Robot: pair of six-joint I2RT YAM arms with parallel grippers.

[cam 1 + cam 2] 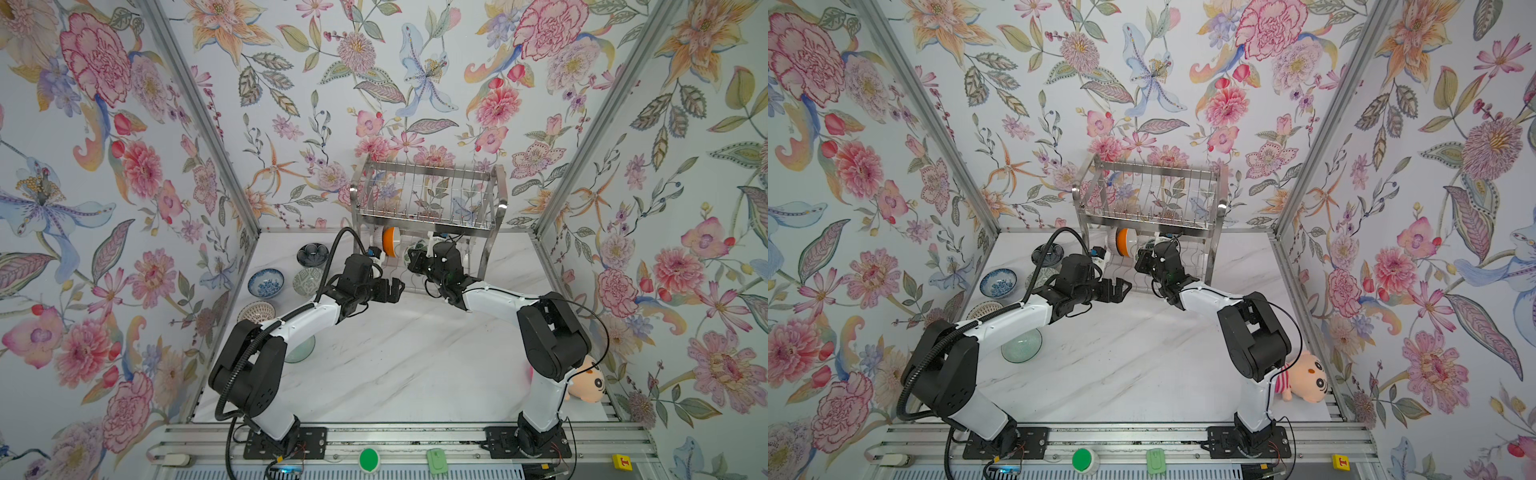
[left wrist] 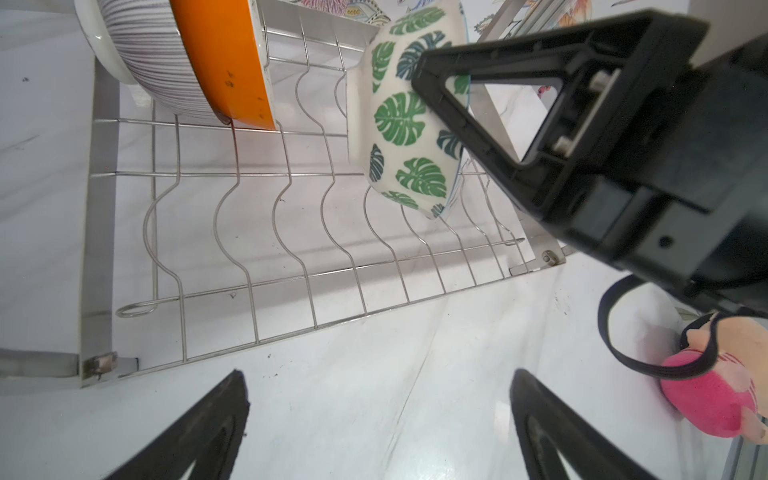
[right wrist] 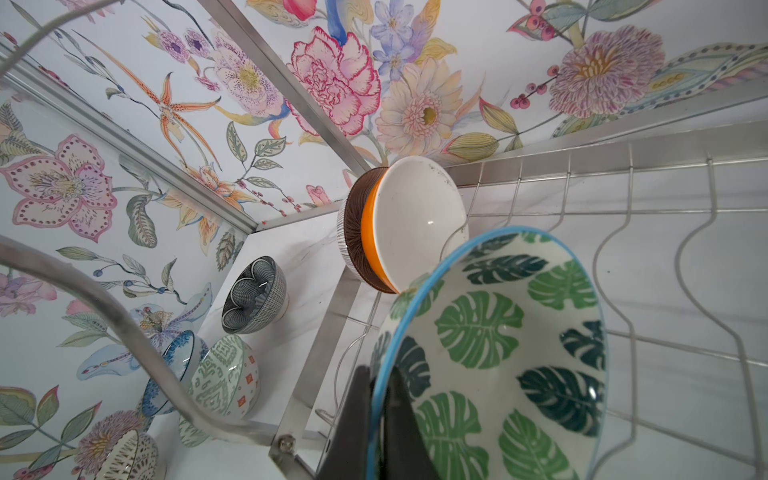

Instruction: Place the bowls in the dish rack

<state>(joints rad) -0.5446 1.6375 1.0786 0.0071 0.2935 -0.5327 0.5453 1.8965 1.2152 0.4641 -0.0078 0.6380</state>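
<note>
The dish rack (image 1: 500, 195) stands at 12 o'clock on the table (image 1: 395, 374), against the back wall. On its lower shelf the white-and-orange bowl (image 1: 390, 242) stands on its edge between the wires, toward the 9 o'clock end.

Just beside it, on the 3 o'clock side, the right claw (image 3: 380, 419) pinches the rim of the leaf bowl (image 3: 490, 353), with one finger inside and one outside. It holds this bowl on edge over the same shelf. Whether the bowl touches the wires, I cannot tell.

The left claw (image 1: 395, 286) is spread wide and holds nothing. It hangs in front of the rack, at about 6 o'clock from the white-and-orange bowl.

Five more bowls are on the table at 9 to 10 o'clock, apart from the rack:
- the navy bowl (image 1: 312, 254)
- the grey-green bowl (image 1: 307, 281)
- the blue-white bowl (image 1: 266, 282)
- the tan bowl (image 1: 257, 311)
- the glass bowl (image 1: 1021, 345), which is partly under the left arm

A plush toy (image 1: 590, 382) lies at 4 o'clock, behind the right arm.
</note>
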